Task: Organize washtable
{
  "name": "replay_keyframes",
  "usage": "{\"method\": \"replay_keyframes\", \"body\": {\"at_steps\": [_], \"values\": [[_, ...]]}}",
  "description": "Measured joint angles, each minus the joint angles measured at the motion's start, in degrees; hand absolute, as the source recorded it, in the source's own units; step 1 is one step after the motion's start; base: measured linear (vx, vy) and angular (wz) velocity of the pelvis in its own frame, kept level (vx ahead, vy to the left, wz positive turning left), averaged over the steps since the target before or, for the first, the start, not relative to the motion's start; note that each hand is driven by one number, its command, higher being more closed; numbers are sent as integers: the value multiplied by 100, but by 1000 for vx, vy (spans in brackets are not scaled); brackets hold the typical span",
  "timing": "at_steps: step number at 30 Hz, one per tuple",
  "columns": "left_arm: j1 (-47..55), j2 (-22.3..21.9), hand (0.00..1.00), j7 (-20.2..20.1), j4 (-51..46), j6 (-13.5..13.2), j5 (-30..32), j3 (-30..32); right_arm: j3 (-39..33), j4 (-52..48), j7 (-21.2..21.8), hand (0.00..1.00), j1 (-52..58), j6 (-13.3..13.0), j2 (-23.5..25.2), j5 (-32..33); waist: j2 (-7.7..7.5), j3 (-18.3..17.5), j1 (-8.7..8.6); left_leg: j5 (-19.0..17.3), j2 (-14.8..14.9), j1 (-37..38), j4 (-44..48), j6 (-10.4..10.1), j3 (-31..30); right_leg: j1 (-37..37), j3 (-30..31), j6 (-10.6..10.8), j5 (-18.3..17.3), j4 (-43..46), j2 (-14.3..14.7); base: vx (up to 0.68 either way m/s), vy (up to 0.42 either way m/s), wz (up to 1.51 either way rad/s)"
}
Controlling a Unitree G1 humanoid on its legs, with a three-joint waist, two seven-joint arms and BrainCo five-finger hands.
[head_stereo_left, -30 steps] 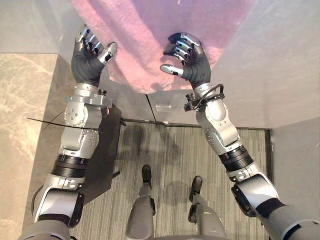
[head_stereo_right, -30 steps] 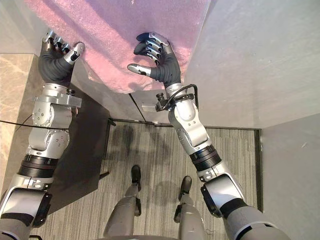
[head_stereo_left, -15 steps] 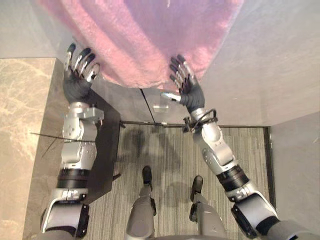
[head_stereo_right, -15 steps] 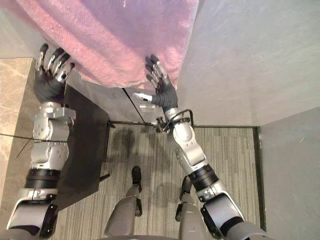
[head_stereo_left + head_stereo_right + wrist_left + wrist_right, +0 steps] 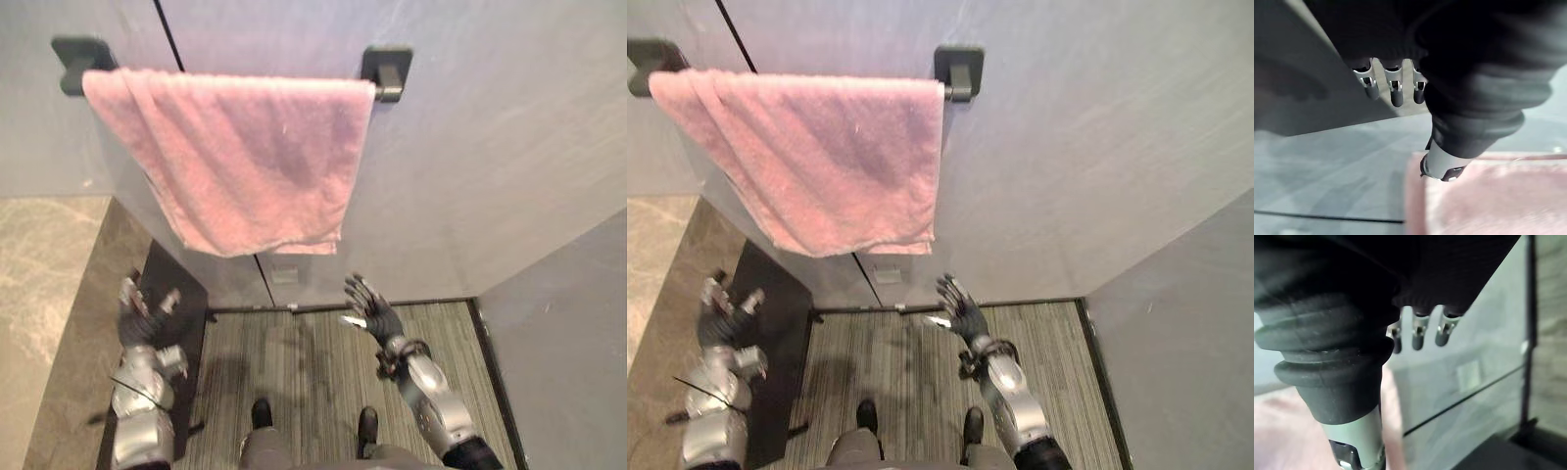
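Pink towel (image 5: 245, 157) hung over wall rail (image 5: 382, 78); L hand (image 5: 139, 318) & R hand (image 5: 375, 316) well below, both released w/ fingers spread.

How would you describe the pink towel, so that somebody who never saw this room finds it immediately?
Look at the grey wall ahead, high up, where two dark brackets are fixed to it. The pink towel hangs draped between them, spreading downward over the wall. It is the only soft, pink thing there; everything around it is hard and grey or dark.
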Motion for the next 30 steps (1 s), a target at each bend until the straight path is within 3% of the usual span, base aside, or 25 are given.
{"method": "replay_keyframes", "body": {"at_steps": [3, 6, 9, 13, 14, 16, 18, 19, 20, 21, 22, 23, 24, 26, 27, 30], "values": [[28, -313, 0, -120, 2067, 242, 31, 145, -550, 1152, -149, 0, 270, 98, -5, -1041, 46, -115, -45, -23, -32, 241, -61, -1, -30, 197, -22, 19, -138, 85, -30, 6, 10, 10], [120, -655, 0, 85, 3901, 638, 208, 673, -1102, 2392, -593, 0, 399, 296, 53, -1991, 43, -285, -137, -13, -89, 444, -276, -4, -64, 277, -48, 42, -241, 102, -52, -11, 0, 6], [373, -692, 0, 197, 4304, 831, 308, 1006, -1553, 3057, -927, 0, 453, 435, 41, -2254, 111, -417, -121, 36, -110, 429, -447, -28, -115, 273, -106, 36, -243, 24, -51, -15, -12, 10], [135, -702, 0, 186, 4306, 826, 318, 925, -1795, 3705, -1104, 0, 125, 450, -57, -2569, 212, -402, -126, 169, -129, 24, -450, -22, -413, 87, -420, -13, -252, 5, -57, -61, -26, 40], [-61, -749, 0, 247, 4277, 797, 310, 776, -1827, 3881, -1159, 0, -71, 507, -86, -2669, 319, -447, -112, 461, -11, -327, -470, 31, -473, -276, -552, -140, -202, 253, 22, -22, -50, 34], [-282, -674, 0, 299, 4268, 779, 308, 676, -2031, 3888, -1153, 0, -173, 513, -64, -2676, 368, -433, -194, 736, 22, -395, -861, -18, -605, -464, -780, -302, -102, 317, 60, -31, -41, 37], [-598, -702, 0, 286, 4164, 778, 283, 818, -2569, 4016, -1157, 0, -263, 542, 109, -2787, 239, -180, -147, -256, 331, -939, 1554, 317, -38, -459, -900, -344, -113, 479, -131, -19, -7, 4], [-520, -716, 0, 290, 4089, 738, 282, 831, -2796, 3963, -1147, 0, -110, 569, 129, -2846, 234, -155, -156, -498, 474, -892, 2897, 483, 220, -238, -853, -340, -116, 485, -220, 6, 4, -28], [-432, -849, 0, 275, 4007, 695, 282, 824, -3022, 3777, -1154, 0, 98, 631, 61, -2857, 371, -206, -227, -453, 541, -726, 3358, 362, 290, -43, -874, -310, -136, 466, -219, -5, 18, -11], [-438, -946, 0, 276, 3978, 684, 282, 811, -3080, 3741, -1158, 0, 120, 647, 16, -2857, 493, -219, -316, -468, 548, -711, 3303, 300, 284, 12, -895, -285, -154, 484, -151, -38, 77, 15], [-443, -970, 0, 262, 3930, 653, 281, 727, -3226, 3790, -1151, 0, 160, 670, 23, -2851, 469, -296, -444, -504, 235, -486, 2577, 185, 155, -101, -869, -326, -205, 450, -254, -53, 69, 21], [-461, -896, 0, 251, 3919, 641, 288, 680, -3251, 3821, -1142, 0, 214, 678, 82, -2839, 292, -407, -486, -606, -25, -224, 2137, 19, 77, -232, -815, -382, -190, 358, -383, -84, 100, -13], [-657, -980, 0, 186, 3910, 665, 304, 621, -3494, 3890, -1111, 0, 186, 678, 95, -2801, 468, -342, -436, -1186, 107, -99, 2980, -136, -101, -351, -811, -305, 82, 333, -194, -67, 98, -23], [-724, -1033, 0, 153, 3915, 664, 321, 474, -3570, 3880, -1143, 0, 158, 748, 80, -2752, 579, -311, -540, -1331, 196, 224, 2639, -166, -33, -405, -926, -287, 100, 415, -102, -87, 150, 23], [-883, -1024, 0, 139, 3886, 663, 361, 245, -3606, 3804, -1147, 0, 182, 744, 185, -2642, 514, -215, -719, -1441, 22, 499, 1908, -130, 128, -495, -1162, -286, 99, 628, -170, -164, 169, 66], [-1114, -970, 0, 146, 3843, 664, 582, -185, -3391, 3607, -1147, 0, 159, 739, 282, -2653, 232, -129, -738, -1438, -234, 718, 1092, -125, 235, -844, -1263, -278, 93, 1020, -380, -197, 117, 39]]}}
